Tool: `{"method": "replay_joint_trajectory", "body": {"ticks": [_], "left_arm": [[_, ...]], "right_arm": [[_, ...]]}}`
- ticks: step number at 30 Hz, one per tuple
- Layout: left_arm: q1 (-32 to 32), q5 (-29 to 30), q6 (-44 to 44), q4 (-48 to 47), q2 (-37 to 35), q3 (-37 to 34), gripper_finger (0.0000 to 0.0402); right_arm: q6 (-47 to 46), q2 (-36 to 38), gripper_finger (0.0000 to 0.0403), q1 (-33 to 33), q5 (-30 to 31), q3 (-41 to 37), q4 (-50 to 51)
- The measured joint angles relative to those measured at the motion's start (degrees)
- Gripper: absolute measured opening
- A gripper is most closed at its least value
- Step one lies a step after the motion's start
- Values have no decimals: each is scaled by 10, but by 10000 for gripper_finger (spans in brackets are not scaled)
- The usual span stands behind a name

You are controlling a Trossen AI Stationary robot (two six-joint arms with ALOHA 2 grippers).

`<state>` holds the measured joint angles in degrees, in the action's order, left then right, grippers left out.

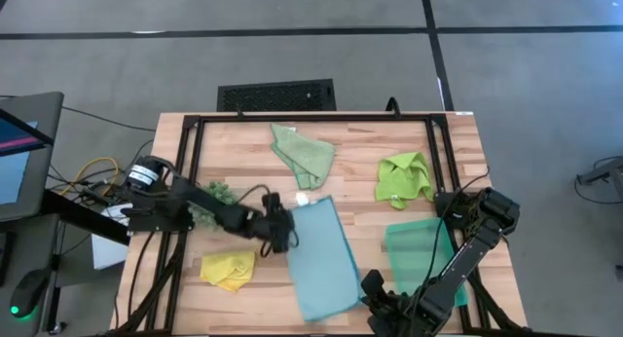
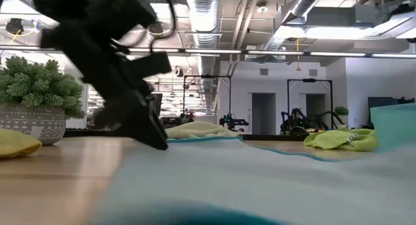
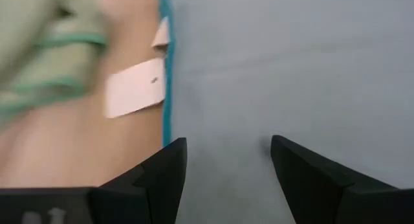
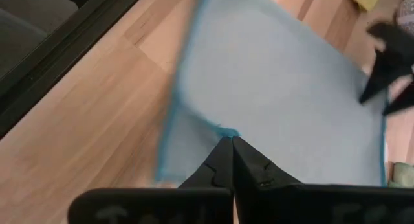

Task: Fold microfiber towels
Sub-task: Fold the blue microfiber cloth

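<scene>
The light blue towel [image 1: 323, 257] lies spread flat on the wooden table, near its front edge. My left gripper [image 3: 228, 162] stands open over the towel's far left corner, beside a white tag [image 3: 132, 89]. My right gripper [image 4: 226, 143] is shut at the towel's near right corner. The pale sage towel [image 1: 304, 154] and the lime towel [image 1: 404, 177] lie crumpled at the far side. The yellow towel [image 1: 229, 270] lies bunched at the near left. My left gripper has one finger [image 3: 162, 179] on each side of a patch of the blue towel near its edge; I cannot tell whether they touch it. My right gripper pinches the towel's near right corner [image 4: 226, 131] between its two fingertips, slanting down from the near right. The cloth rises slightly to the fingers there, and the rest lies on the table.
A teal tray [image 1: 421, 251] sits right of the blue towel, close to my right arm. A dark-green spiky plant in a pot [image 2: 39, 95] stands at the left, behind my left arm. Black frame rails [image 1: 311, 119] run along the table's far and side edges.
</scene>
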<state>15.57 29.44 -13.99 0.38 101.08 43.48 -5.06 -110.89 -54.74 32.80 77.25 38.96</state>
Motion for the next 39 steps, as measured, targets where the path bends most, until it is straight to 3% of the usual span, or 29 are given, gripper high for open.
{"method": "replay_joint_trajectory", "body": {"ticks": [5, 8, 17, 21, 26, 33, 39], "left_arm": [[-63, 4, 124, -16, 0, 24, 219], [-76, 1, 153, -21, -1, 60, 219], [-10, -39, 67, -185, -2, 164, 219], [28, -94, 7, -190, -2, 157, 219], [59, -75, -41, -182, 3, 123, 219], [52, -105, -68, -73, 1, 49, 219], [43, -120, -63, -51, -1, 31, 219]], "right_arm": [[0, 0, 14, 7, 0, 0, -6], [-11, 0, 12, 16, -1, 0, -9], [-55, 0, 14, 35, -1, 0, -9], [-55, 0, 11, 33, -1, 0, -9], [-55, 0, 14, 34, -1, 0, -6], [-17, 0, 9, 33, 8, 0, 6], [50, 0, 3, -2, 161, 0, 41]]}}
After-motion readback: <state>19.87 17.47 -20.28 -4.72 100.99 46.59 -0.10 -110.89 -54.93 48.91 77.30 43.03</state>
